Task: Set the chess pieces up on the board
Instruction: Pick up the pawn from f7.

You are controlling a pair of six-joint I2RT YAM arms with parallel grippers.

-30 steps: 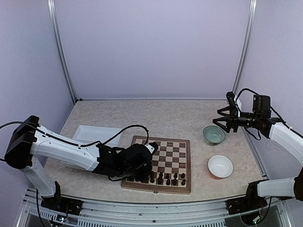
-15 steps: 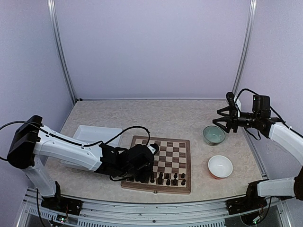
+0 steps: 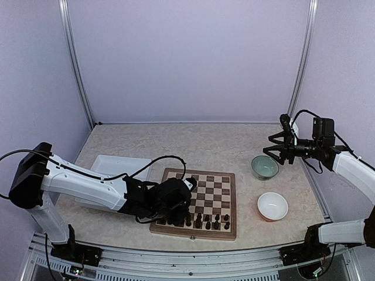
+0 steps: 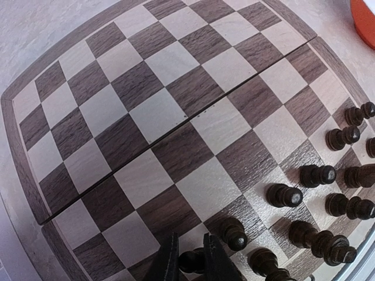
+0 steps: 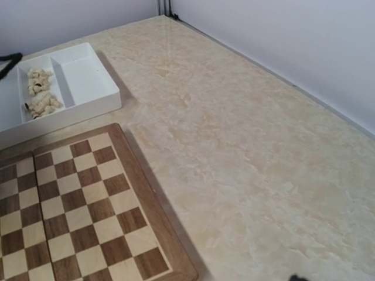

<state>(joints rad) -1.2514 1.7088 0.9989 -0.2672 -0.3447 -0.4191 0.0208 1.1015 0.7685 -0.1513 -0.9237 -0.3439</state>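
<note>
Our left gripper (image 4: 191, 247) clamps a dark piece (image 4: 191, 261) upright at the board's (image 4: 146, 117) near-left corner, directly under its tips; our right gripper (image 3: 276, 150) gapes far off by the green bowl (image 3: 265, 168).

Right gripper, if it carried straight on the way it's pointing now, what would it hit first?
Probably the beige marbled tabletop, just beside the square wooden chessboard. The open right gripper angles downward, though depth is hard to judge.
</note>
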